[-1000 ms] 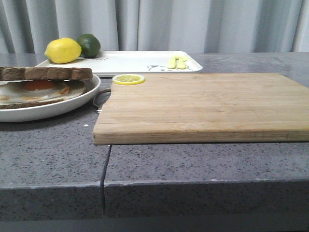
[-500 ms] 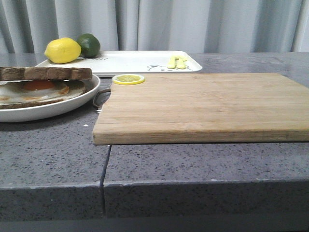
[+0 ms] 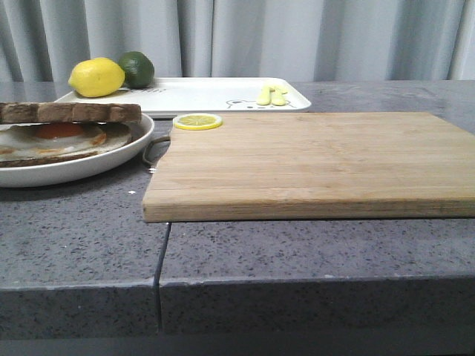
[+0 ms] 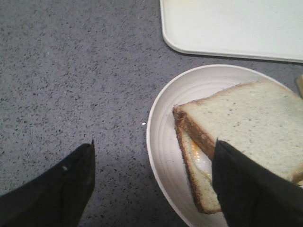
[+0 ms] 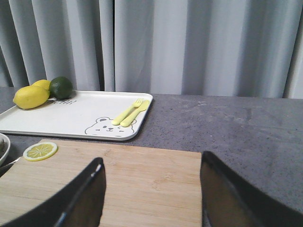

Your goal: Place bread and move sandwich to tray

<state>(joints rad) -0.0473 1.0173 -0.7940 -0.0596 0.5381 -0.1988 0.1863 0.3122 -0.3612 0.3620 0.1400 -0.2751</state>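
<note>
The sandwich point(image 3: 67, 126) lies on a round white plate point(image 3: 74, 169) at the left of the counter. In the left wrist view the bread point(image 4: 246, 123), pale with a brown crust, lies on top of the fried egg point(image 4: 199, 158) and the lower slice. The white tray point(image 3: 208, 95) with a bear drawing stands behind the plate. My left gripper point(image 4: 155, 142) is open above the plate's rim point(image 4: 163, 137), one finger over the sandwich's edge, the other over bare counter. My right gripper point(image 5: 152, 158) is open and empty above the cutting board point(image 5: 151, 189). Neither gripper shows in the front view.
A wooden cutting board point(image 3: 312, 156) fills the middle and right, with a lemon slice point(image 3: 197, 121) on its far left corner. On the tray lie a lemon point(image 3: 96, 77), a lime point(image 3: 136, 68) and a yellow fork and spoon point(image 3: 272, 95). Grey curtains hang behind.
</note>
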